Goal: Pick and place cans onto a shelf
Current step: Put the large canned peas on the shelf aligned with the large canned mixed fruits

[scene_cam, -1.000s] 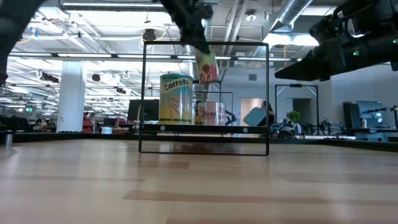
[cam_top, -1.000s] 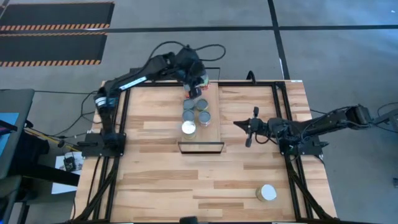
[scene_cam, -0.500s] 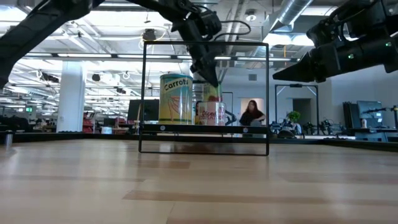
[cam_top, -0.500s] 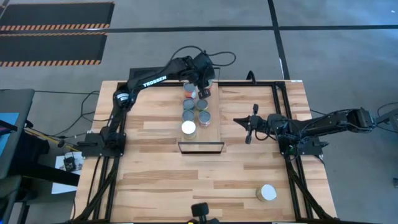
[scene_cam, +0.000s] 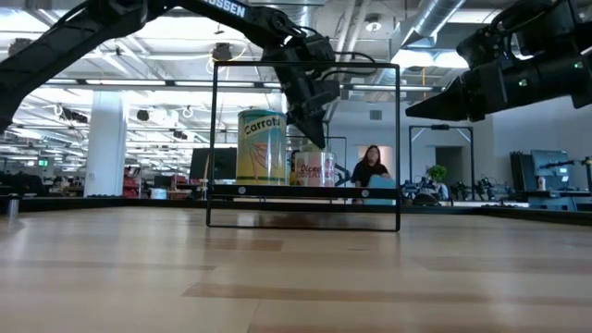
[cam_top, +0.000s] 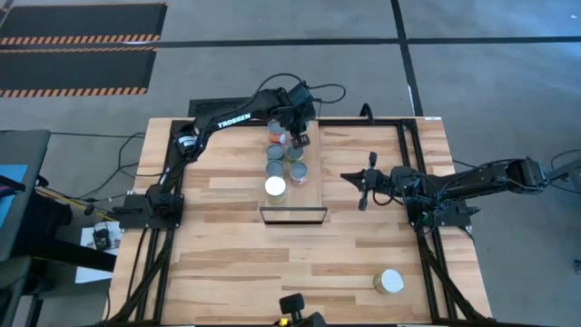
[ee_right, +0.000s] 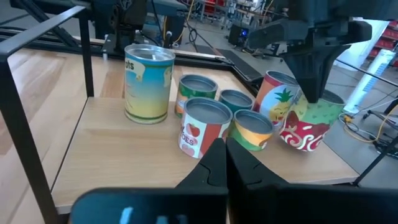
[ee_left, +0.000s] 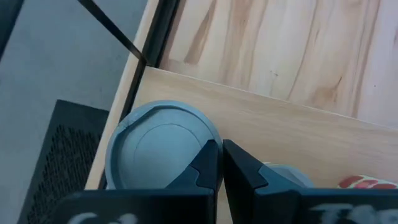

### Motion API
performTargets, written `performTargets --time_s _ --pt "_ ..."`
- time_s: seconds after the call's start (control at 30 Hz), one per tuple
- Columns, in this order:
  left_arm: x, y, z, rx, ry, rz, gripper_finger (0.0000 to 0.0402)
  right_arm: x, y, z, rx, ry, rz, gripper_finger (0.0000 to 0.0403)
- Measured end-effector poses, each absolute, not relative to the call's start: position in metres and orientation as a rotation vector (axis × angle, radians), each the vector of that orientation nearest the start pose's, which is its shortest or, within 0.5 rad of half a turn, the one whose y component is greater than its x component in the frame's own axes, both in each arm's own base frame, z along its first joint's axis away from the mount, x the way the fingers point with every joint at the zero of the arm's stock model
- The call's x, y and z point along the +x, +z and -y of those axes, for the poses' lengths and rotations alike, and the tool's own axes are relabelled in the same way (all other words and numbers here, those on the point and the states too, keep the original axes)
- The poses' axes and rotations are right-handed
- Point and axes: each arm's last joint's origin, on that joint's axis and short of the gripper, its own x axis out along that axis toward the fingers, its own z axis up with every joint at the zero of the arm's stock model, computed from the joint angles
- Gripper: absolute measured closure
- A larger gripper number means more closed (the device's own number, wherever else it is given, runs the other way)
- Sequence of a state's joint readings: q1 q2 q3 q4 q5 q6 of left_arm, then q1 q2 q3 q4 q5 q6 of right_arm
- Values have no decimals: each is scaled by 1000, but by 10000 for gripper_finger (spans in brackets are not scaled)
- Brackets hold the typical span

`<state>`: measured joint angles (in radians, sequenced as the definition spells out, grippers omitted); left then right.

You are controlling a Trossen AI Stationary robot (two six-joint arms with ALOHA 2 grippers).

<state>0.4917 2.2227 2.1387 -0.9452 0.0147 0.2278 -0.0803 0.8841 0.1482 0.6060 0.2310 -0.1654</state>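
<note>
Seven cans stand on the light-wood shelf (cam_top: 313, 193), among them a tall yellow and teal one (ee_right: 148, 84) and a tomato one (ee_right: 204, 127). My left gripper (cam_top: 300, 141) points down at the shelf's far end, shut on a red and green can (ee_right: 308, 127) beside a pineapple can (ee_right: 277, 93). In the left wrist view this can's grey top (ee_left: 158, 146) lies next to my fingers. My right gripper (cam_top: 361, 186) is shut and empty, in the air right of the shelf. A white-lidded can (cam_top: 390, 282) stands on the table at the near right. My left gripper pinches the red and green can at its top rim (ee_left: 208, 142), one finger over the grey top and one outside the wall. The fingers come from above and point down. The can stands upright on the shelf (ee_right: 124, 149).
The shelf's thin black frame (scene_cam: 305, 67) rises around and above the cans. Black rails (cam_top: 413, 182) run along the table's left and right sides. Bare tabletop lies in front of the shelf. A person shows in the room behind (scene_cam: 370, 166).
My left gripper has carried the red and green can a little toward the table's right and near edges and down onto the shelf's far end. The can hung tilted below the fingers a second ago; now it stands upright among the others.
</note>
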Motion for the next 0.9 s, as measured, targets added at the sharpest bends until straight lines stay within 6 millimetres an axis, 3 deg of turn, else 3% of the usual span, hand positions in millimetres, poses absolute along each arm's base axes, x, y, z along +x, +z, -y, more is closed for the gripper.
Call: performTargets --time_s 0.9 --pt "420 266 -226 -113 303 -1069 401 169 175 20 -173 -296 -155 398"
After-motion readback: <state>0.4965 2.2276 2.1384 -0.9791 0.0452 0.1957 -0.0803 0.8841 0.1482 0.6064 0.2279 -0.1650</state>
